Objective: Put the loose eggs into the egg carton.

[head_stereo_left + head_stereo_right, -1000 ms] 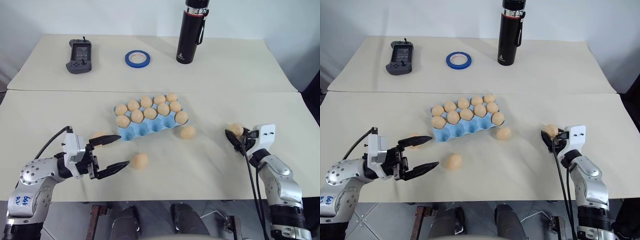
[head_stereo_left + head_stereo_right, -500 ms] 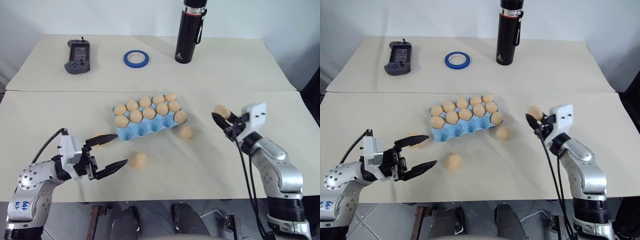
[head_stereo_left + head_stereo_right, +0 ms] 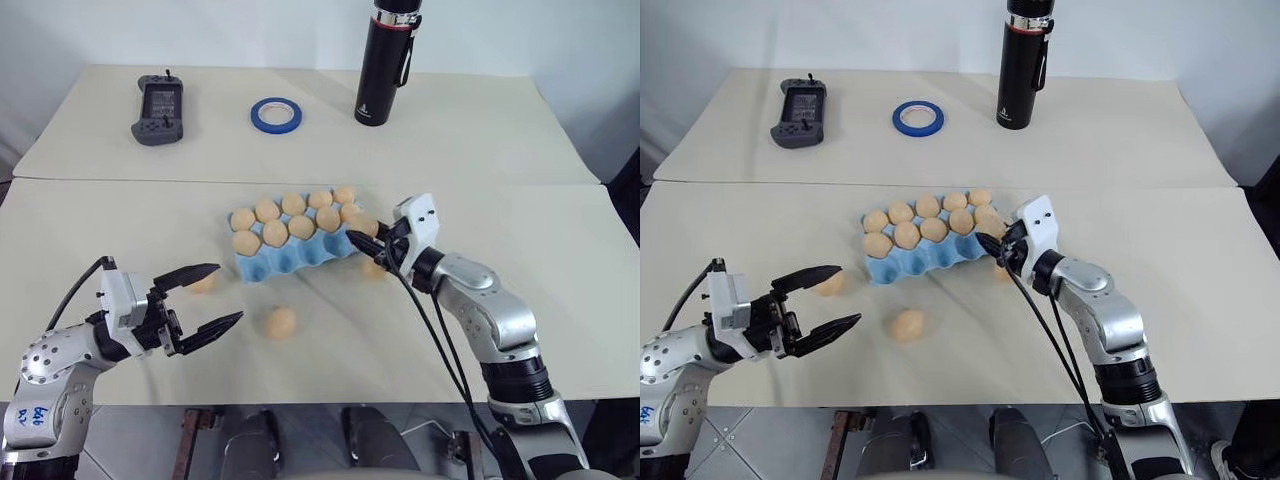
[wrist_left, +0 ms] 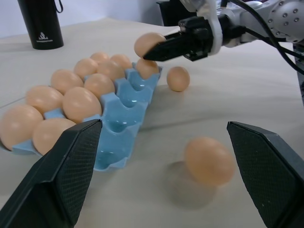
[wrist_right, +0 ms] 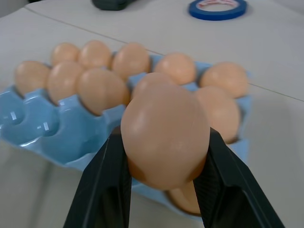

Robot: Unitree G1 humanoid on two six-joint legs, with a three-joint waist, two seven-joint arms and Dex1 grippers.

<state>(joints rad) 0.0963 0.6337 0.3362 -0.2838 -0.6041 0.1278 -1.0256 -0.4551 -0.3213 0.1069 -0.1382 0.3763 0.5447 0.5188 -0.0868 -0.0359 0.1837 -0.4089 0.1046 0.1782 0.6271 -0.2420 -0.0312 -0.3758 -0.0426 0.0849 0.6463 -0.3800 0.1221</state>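
The light blue egg carton (image 3: 290, 258) lies mid-table, its two back rows filled with tan eggs and its front row of cups bare but for one egg at the right end. My right gripper (image 3: 362, 240) hovers at the carton's right end, shut on one egg (image 5: 164, 135), which hangs just above the end cups (image 4: 148, 43). Three loose eggs rest on the table: one in front of the carton (image 3: 280, 321), one beside the carton's left front corner (image 3: 205, 284), one right of the carton (image 4: 178, 78) under my right arm. My left gripper (image 3: 229, 292) is open, low over the table, left of the front egg.
On the far table stand a black bottle (image 3: 385, 62), a blue tape ring (image 3: 277, 115) and a grey handheld controller (image 3: 158, 97). A seam between the two tables (image 3: 120, 180) runs behind the carton.
My right gripper has carried its egg left and upward from the table's right side to the carton's right end. The left gripper has stayed open in about the same place.
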